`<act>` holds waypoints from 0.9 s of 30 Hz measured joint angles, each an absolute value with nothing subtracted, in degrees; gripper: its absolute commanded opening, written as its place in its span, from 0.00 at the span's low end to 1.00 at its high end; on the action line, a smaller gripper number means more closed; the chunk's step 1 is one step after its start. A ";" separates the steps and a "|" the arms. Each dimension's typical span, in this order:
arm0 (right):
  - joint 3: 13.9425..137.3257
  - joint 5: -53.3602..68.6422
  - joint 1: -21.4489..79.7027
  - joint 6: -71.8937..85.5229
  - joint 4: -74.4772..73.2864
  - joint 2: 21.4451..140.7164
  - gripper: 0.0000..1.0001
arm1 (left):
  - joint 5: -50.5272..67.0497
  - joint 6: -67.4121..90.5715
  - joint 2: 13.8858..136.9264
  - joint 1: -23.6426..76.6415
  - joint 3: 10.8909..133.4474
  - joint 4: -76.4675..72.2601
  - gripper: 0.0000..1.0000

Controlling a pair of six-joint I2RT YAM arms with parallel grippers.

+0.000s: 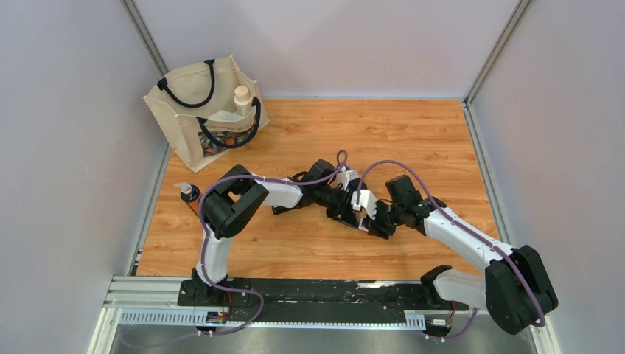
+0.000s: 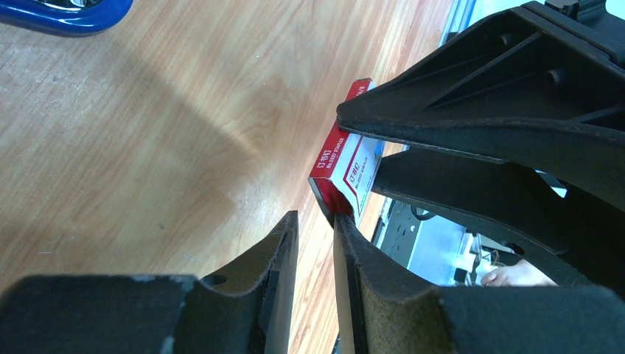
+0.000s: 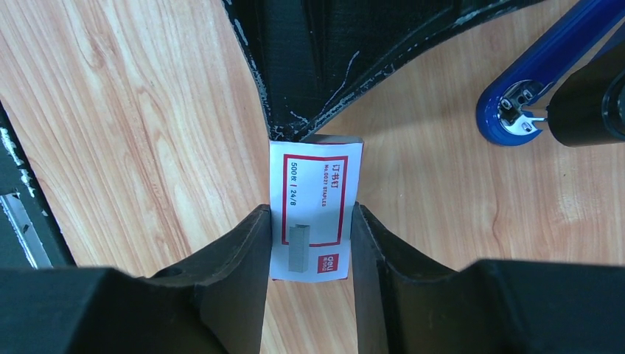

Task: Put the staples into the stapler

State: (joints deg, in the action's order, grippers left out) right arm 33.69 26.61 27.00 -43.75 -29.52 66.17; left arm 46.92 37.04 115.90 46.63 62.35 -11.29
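The staples box (image 3: 313, 210), white with red print, hangs above the wooden table (image 3: 110, 110), and my right gripper (image 3: 311, 214) is shut across its width. My left gripper (image 2: 317, 217) meets the far end of the box (image 2: 346, 169). Its jaws stand a narrow gap apart with wood showing between them, and one fingertip (image 2: 343, 225) touches the box's end. Whether the tips pinch the box I cannot tell. The blue stapler (image 3: 531, 81) lies on the table beyond the box, and its edge (image 2: 66, 15) shows in the left wrist view. In the top view both grippers (image 1: 365, 210) meet mid-table and hide the box.
A cream tote bag (image 1: 206, 110) with a white bottle in it stands at the back left. A small dark-capped bottle (image 1: 190, 193) stands by the left arm's elbow. Grey walls close off the left, right and back sides, and a metal rail (image 1: 147, 291) runs along the near edge.
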 measured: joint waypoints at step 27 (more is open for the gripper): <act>33.69 25.69 29.58 -43.70 -28.84 68.95 0.45 | 46.92 37.28 117.45 48.45 63.16 -11.09 0.32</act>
State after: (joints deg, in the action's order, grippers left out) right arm 33.69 25.69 29.58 -43.70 -28.84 68.95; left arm 46.92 37.28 117.45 48.45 63.16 -11.09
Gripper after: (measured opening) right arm 0.458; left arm 0.324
